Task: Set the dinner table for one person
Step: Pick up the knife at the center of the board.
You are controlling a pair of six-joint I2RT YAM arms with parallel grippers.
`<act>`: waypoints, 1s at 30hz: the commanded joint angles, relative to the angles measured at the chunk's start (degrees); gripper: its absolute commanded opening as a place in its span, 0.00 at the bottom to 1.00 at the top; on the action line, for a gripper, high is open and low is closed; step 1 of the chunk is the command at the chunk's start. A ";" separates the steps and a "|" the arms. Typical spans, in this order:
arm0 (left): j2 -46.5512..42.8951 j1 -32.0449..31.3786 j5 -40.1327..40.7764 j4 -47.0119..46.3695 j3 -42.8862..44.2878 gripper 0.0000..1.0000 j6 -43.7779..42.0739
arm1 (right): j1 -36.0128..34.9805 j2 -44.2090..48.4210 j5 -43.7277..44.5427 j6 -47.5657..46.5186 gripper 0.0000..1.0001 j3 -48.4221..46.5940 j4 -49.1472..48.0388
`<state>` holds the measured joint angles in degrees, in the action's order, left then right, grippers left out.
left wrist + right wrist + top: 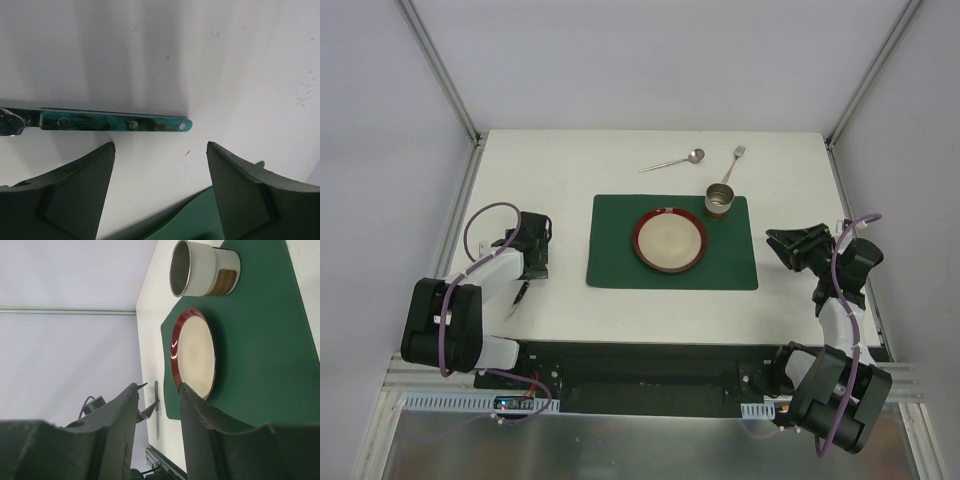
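On the white dinner table (560, 180) lies a dark green placemat (620, 262). A red-rimmed plate (669, 241) rests on the mat, and a metal cup (719, 199) stands at its far right corner. A spoon (676, 160) and a fork (735, 161) lie beyond the mat. A green-handled knife (115, 122) lies flat on the table left of the mat, also visible in the top view as the knife (520, 294). My left gripper (160, 146) hovers open just short of the handle, nothing between its fingers. My right gripper (158, 386) hangs open and empty right of the mat, facing the plate (195, 357).
Metal frame rails (445, 70) edge the table on both sides, with white walls behind them. A corner of the placemat (200, 215) shows under my left fingers. The cup (202, 269) lies beyond the plate in the right wrist view.
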<state>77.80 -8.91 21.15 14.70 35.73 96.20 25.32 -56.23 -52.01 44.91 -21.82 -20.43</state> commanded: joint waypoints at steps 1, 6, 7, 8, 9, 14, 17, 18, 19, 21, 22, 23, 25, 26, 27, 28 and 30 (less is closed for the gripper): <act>4.11 0.12 -3.39 4.02 -1.97 0.77 3.46 | 0.61 -0.20 -2.31 1.32 0.41 -1.12 -3.13; 3.24 0.20 -2.87 4.02 -2.68 0.76 4.96 | 0.61 -0.55 -2.75 1.76 0.41 -1.29 -3.22; 2.63 0.21 -2.52 4.02 -3.11 0.75 5.13 | 0.61 -0.55 -2.83 1.76 0.41 -1.38 -3.13; 2.27 0.21 -2.34 4.11 -3.38 0.75 5.57 | 0.52 -0.55 -2.66 1.85 0.41 -1.47 -3.22; 1.83 0.12 -2.25 4.02 -3.56 0.74 5.57 | 0.61 -0.64 -2.66 1.94 0.41 -1.47 -3.30; 1.48 0.20 -2.42 3.76 -3.38 0.73 3.91 | 0.61 -0.37 -2.75 1.94 0.41 -1.12 -3.48; 1.48 0.12 -3.21 3.76 -2.15 0.72 0.92 | 0.61 -0.29 -2.66 1.85 0.41 -0.94 -3.57; 0.69 0.03 -3.30 3.76 -2.50 0.72 1.18 | 0.61 -0.29 -2.57 1.85 0.41 -0.85 -3.48; -0.10 0.03 -3.30 3.76 -3.72 0.72 2.75 | 0.61 -0.29 -2.57 1.85 0.41 -0.76 -3.48; -2.98 0.12 -2.00 3.85 -5.39 0.72 4.86 | 0.52 -0.29 -2.75 1.85 0.41 -0.76 -3.57; -4.14 0.12 -1.29 3.85 -7.06 0.72 6.87 | 0.52 -0.20 -2.92 1.85 0.41 -0.76 -3.57; -5.28 0.12 -0.67 3.93 -7.86 0.72 7.68 | 0.52 -0.11 -3.10 1.94 0.41 -0.85 -3.57; -8.36 0.12 1.52 4.89 -9.26 0.72 8.91 | 0.43 -0.02 -3.36 2.03 0.41 -0.94 -3.57; -9.24 0.12 2.31 5.77 -9.53 0.72 9.17 | 0.43 -0.02 -3.45 2.12 0.41 -0.94 -3.66; -10.99 0.12 2.93 6.82 -9.71 0.73 9.79 | 0.34 -0.02 -3.45 2.12 0.41 -0.85 -3.66; -11.96 0.20 4.24 8.57 -9.88 0.73 10.23 | 0.26 -0.02 -3.45 2.03 0.41 -0.94 -3.74; -14.76 0.21 5.74 10.34 -10.15 0.73 11.19 | 0.17 -0.11 -3.63 2.20 0.41 -0.85 -3.83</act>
<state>66.59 -8.93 21.82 15.35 27.55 104.71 25.30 -56.77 -53.63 46.48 -21.85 -20.88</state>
